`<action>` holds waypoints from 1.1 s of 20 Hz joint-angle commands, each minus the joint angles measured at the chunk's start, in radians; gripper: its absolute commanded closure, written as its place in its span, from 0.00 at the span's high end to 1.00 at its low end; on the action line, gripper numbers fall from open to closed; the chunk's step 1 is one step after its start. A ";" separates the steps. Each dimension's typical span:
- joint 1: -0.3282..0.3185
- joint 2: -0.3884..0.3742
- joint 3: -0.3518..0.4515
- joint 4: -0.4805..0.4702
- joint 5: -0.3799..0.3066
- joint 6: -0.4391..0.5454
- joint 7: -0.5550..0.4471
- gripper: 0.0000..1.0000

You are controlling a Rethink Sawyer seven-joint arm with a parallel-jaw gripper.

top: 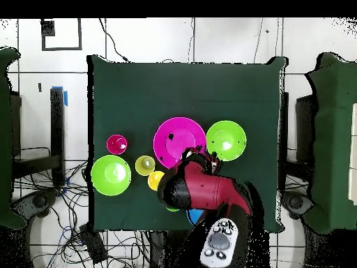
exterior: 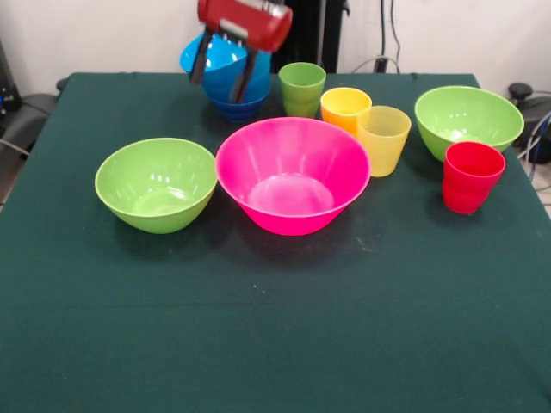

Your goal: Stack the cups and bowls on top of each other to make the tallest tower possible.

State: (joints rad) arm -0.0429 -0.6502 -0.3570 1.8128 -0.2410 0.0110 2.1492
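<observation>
The tower (exterior: 231, 96) of nested blue bowls stands at the table's far side, its top bright blue bowl (exterior: 220, 53) tilted. My gripper (exterior: 217, 89) hangs right in front of it, its two fingers spread wide across the blue bowls. It also shows in the overhead view (top: 201, 158), where the arm hides most of the tower. A green cup (exterior: 302, 88), orange cup (exterior: 344, 107), pale yellow cup (exterior: 383, 138) and red cup (exterior: 470, 175) stand to the right. The pink bowl (exterior: 292, 174) sits mid-table between two lime bowls (exterior: 157, 183) (exterior: 467, 118).
The green table cover (exterior: 275, 327) reaches the near edge. In the overhead view the pink bowl (top: 174, 137), the lime bowls (top: 226, 139) (top: 110, 174), the red cup (top: 116, 144), the yellow cup (top: 145, 165) and the orange cup (top: 155, 181) show beside the arm (top: 206, 192).
</observation>
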 commanded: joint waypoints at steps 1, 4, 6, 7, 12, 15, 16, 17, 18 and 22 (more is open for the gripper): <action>0.025 0.149 0.135 -0.090 -0.068 -0.072 0.022 1.00; 0.047 0.159 0.122 -0.098 -0.040 -0.061 0.038 1.00; 0.047 0.142 0.126 -0.088 -0.033 -0.034 0.039 1.00; 0.051 0.130 0.123 -0.079 -0.031 -0.024 0.042 1.00; 0.048 0.081 0.124 -0.042 -0.027 0.023 0.041 1.00; 0.028 0.077 0.140 -0.030 -0.036 0.018 0.039 1.00; 0.026 0.079 0.143 -0.022 -0.040 0.007 0.041 1.00; 0.022 0.080 0.146 -0.019 -0.042 0.003 0.042 1.00; 0.021 0.082 0.146 -0.017 -0.043 0.001 0.043 1.00; 0.014 0.062 0.149 -0.009 -0.045 0.022 0.034 1.00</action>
State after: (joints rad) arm -0.0107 -0.5827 -0.3426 1.7838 -0.2480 -0.0618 2.1492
